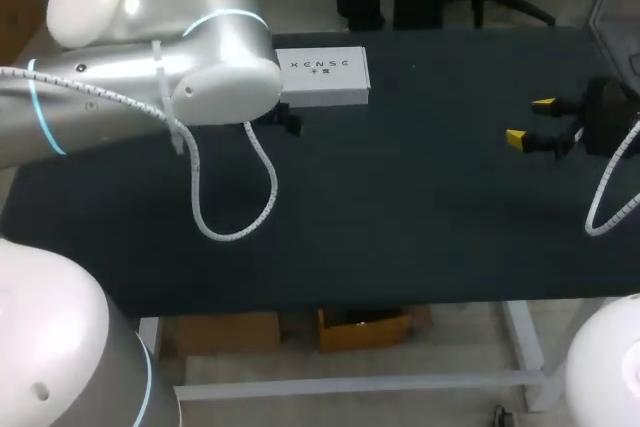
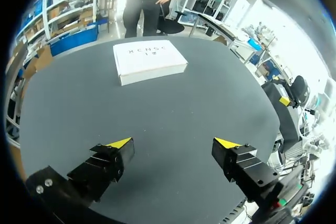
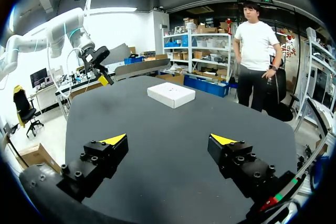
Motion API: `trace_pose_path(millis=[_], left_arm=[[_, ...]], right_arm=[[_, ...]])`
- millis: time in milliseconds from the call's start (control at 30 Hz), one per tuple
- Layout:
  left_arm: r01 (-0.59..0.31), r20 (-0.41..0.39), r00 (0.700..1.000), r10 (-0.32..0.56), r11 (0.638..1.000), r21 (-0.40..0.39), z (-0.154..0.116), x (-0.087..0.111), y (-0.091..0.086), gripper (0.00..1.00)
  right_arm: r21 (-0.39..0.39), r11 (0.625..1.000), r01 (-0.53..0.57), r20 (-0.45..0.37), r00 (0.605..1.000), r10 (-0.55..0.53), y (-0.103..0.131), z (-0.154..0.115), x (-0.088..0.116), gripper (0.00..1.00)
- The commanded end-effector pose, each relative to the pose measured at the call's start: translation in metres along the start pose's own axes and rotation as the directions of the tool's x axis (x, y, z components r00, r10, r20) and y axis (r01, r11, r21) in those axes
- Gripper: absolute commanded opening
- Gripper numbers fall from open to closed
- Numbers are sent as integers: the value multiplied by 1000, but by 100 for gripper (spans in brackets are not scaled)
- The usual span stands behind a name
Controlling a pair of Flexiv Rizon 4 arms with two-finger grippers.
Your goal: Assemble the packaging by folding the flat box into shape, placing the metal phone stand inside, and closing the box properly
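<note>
A white box (image 1: 322,76) lies shut and flat on the far side of the dark table, print on its lid. In the left wrist view the box (image 2: 149,61) is well ahead of my left gripper (image 2: 173,142), which is open and empty above bare tabletop. At the table's right side my right gripper (image 1: 530,120) hovers open, and the box (image 3: 170,94) lies far ahead of that gripper (image 3: 168,140). My left arm's elbow hides the left gripper in the head view. No metal phone stand shows in any view.
The dark table (image 1: 400,207) spreads between the two arms. A white cable loop (image 1: 235,232) hangs from my left arm over the table's left half. My left arm's gripper (image 3: 102,74) shows beyond the table in the right wrist view.
</note>
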State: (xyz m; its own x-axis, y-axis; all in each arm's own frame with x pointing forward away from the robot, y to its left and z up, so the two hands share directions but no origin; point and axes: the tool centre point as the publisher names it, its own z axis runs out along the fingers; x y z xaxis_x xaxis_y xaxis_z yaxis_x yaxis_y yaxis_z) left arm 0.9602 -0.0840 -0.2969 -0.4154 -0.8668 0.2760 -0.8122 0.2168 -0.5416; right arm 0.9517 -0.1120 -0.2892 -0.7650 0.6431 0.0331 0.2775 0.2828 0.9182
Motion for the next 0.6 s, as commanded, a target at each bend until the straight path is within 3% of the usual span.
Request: trace_pose_path(millis=[33, 200, 267, 600], left_arm=[[0, 4, 1000, -1, 976, 219, 1, 1, 4, 100], [0, 4, 1000, -1, 976, 219, 1, 1, 4, 100], [-52, 8, 999, 51, 967, 249, 0, 2, 2, 100], [-157, 77, 987, 140, 942, 296, -17, -6, -13, 100]], right_arm=[[-1, 1000, -1, -2, 1000, 1, 0, 0, 0, 100], [-1, 1000, -1, -2, 1000, 1, 0, 0, 0, 100], [-1, 1000, -1, -2, 1000, 1, 0, 0, 0, 100], [-1, 1000, -1, -2, 1000, 1, 0, 0, 0, 100]])
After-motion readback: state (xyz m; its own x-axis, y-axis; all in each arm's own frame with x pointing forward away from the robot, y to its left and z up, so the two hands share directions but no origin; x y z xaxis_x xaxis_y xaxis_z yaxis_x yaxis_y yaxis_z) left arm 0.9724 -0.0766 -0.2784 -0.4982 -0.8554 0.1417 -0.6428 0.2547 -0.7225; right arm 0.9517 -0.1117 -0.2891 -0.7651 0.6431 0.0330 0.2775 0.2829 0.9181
